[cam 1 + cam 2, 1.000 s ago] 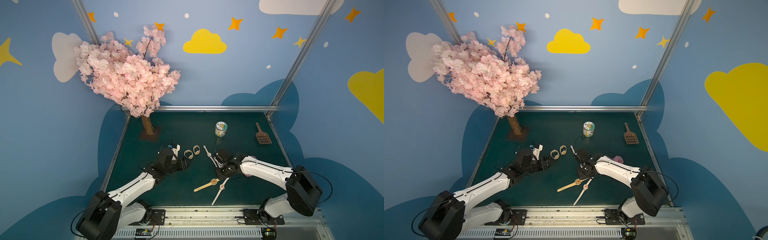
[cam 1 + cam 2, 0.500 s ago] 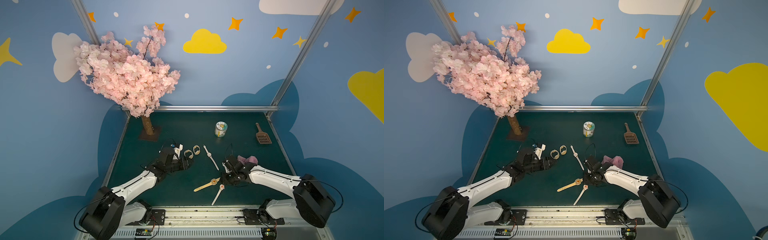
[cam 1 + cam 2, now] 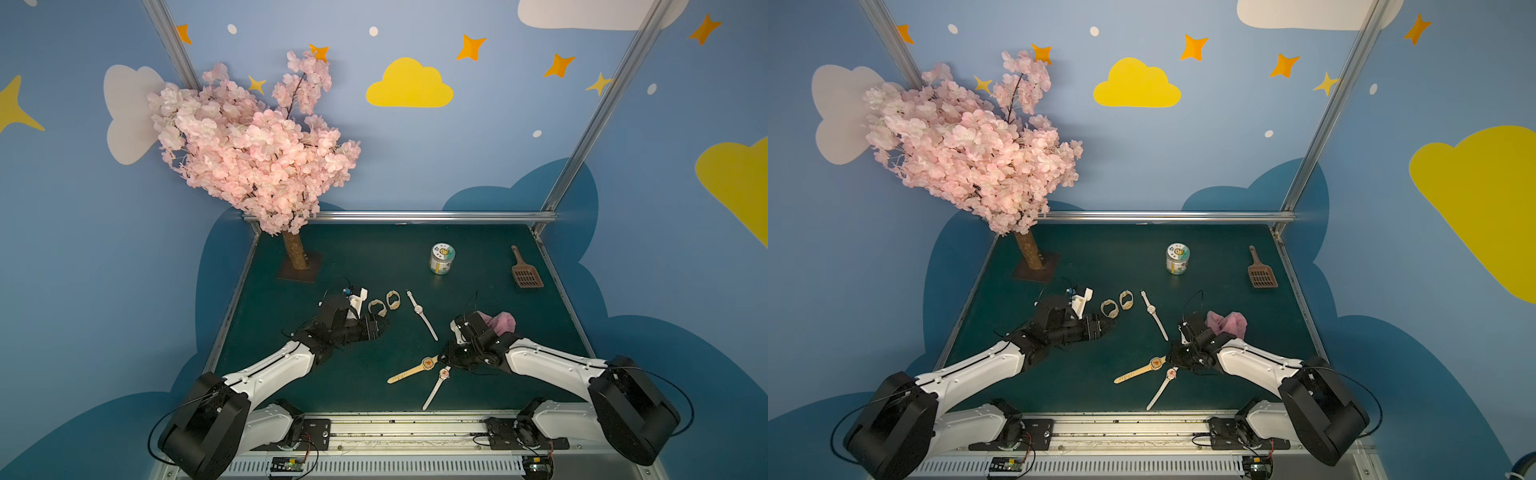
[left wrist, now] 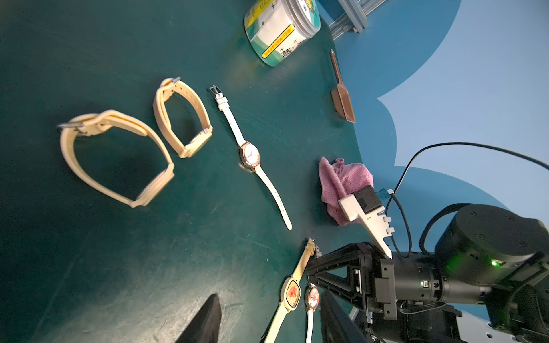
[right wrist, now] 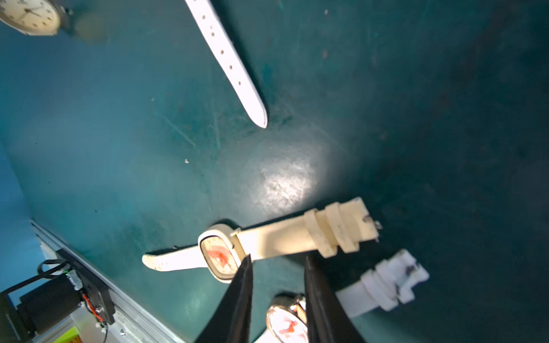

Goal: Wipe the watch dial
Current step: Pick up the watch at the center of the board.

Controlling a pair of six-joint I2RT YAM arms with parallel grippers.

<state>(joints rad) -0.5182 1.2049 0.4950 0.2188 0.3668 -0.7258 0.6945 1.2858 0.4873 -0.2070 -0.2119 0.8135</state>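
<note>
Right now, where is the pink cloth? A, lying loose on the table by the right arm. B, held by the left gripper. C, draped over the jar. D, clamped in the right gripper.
A: the pink cloth lies loose on the table beside the right arm, and the right gripper stands open with no cloth in it.

Green tabletop (image 3: 374, 257). By right gripper (image 3: 449, 358): cream watch (image 3: 415, 369), white watch (image 3: 436, 386), pink cloth (image 3: 500, 323). Ahead of left gripper (image 3: 380, 328): two buckled watches (image 4: 156, 187), slim watch (image 3: 417, 308); beyond, jar (image 3: 441, 258), scoop (image 3: 527, 276), tree base (image 3: 299, 272).
</note>
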